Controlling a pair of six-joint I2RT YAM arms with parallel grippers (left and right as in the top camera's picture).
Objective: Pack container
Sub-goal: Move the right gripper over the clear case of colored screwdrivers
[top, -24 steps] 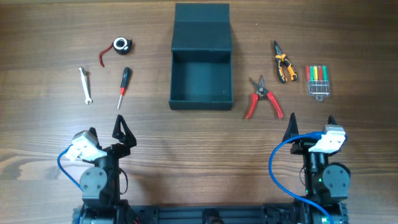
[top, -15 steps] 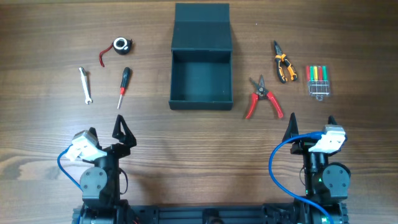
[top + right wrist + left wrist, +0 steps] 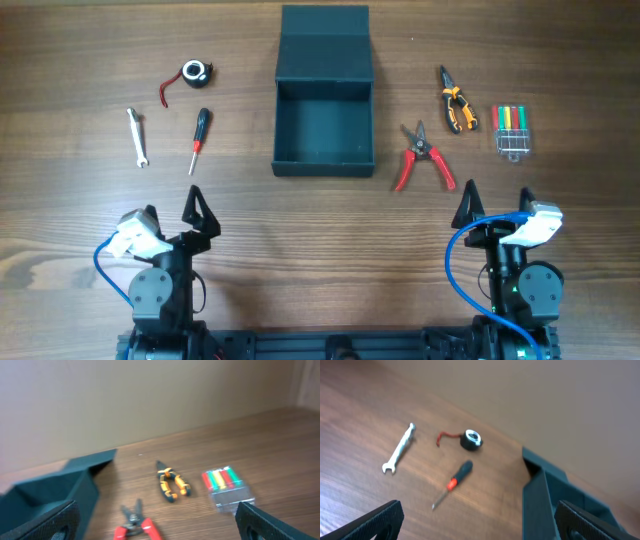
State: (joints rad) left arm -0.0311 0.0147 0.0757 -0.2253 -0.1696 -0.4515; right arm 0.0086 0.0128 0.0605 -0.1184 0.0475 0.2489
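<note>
The dark teal container (image 3: 324, 155) stands open at the table's centre, its flap lid (image 3: 325, 43) folded back; it also shows in the left wrist view (image 3: 545, 495) and the right wrist view (image 3: 60, 490). Left of it lie a wrench (image 3: 137, 137), a red-and-black screwdriver (image 3: 199, 140) and a tape measure (image 3: 194, 72). Right of it lie red-handled cutters (image 3: 422, 158), orange pliers (image 3: 456, 100) and a clear case of coloured bits (image 3: 511, 128). My left gripper (image 3: 170, 210) and right gripper (image 3: 497, 202) are open and empty near the front edge.
The container's inside (image 3: 324, 120) holds nothing. Blue cables loop at both arm bases (image 3: 100, 262) (image 3: 455, 270). A plain beige wall rises behind the table in both wrist views.
My right gripper has turned slightly, its white camera head shifting right. The left arm and all objects have not moved.
</note>
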